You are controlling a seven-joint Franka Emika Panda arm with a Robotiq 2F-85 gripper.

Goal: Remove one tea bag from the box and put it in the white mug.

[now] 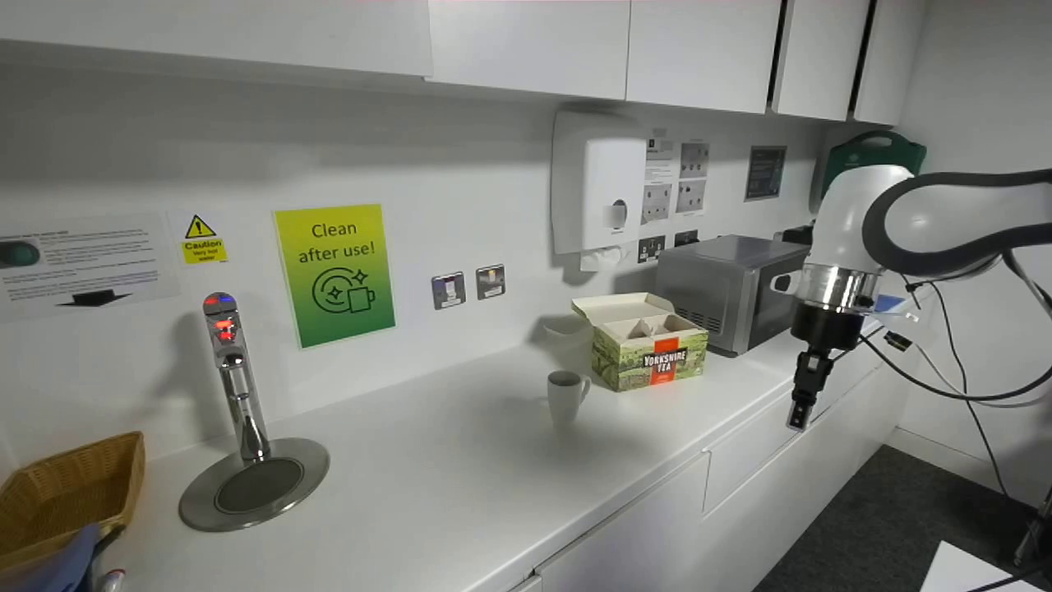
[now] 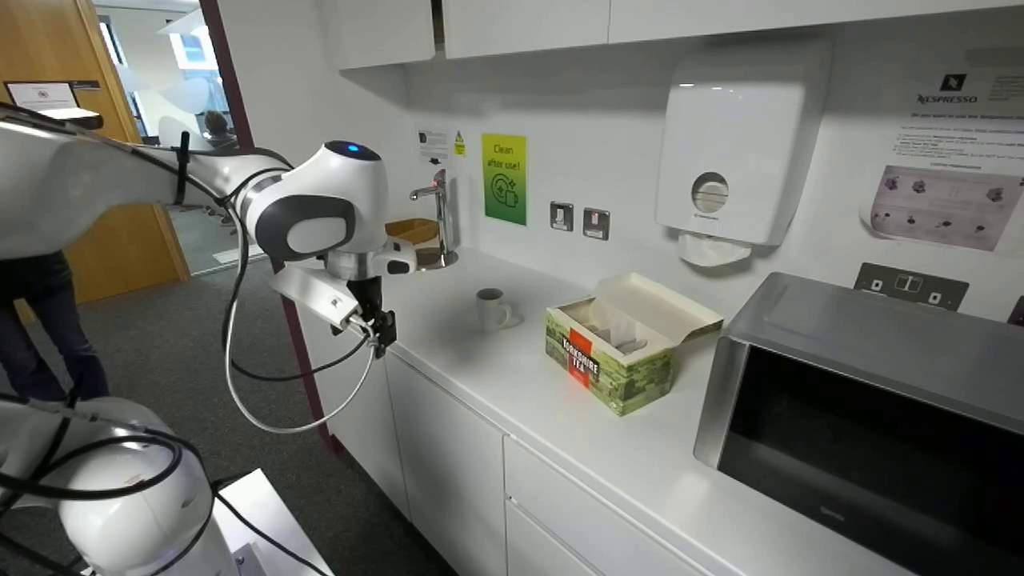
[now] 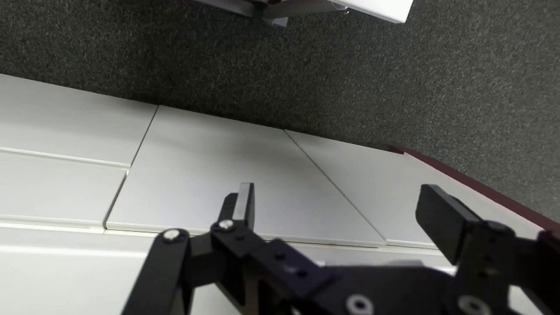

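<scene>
The tea box [image 1: 645, 363] stands on the counter with its lid open, and it also shows in an exterior view [image 2: 610, 370]. Pale tea bags [image 2: 630, 346] lie inside it, and a divider splits the inside. The white mug [image 1: 565, 398] stands upright beside the box, on the tap side, with its handle toward the box; it shows in both exterior views [image 2: 490, 310]. My gripper [image 1: 797, 421] [image 2: 386, 340] hangs in front of the counter's front edge, apart from box and mug. In the wrist view the gripper [image 3: 337, 192] is open with nothing between its fingers. Box and mug are out of the wrist view.
A grey microwave [image 1: 723, 279] stands beyond the box. A towel dispenser [image 1: 598, 181] hangs on the wall behind. A tap [image 1: 242, 395] and wicker basket [image 1: 78, 489] are at the opposite end. Cupboards [image 1: 526, 49] overhang the counter [image 1: 444, 477]. Cables hang from the arm.
</scene>
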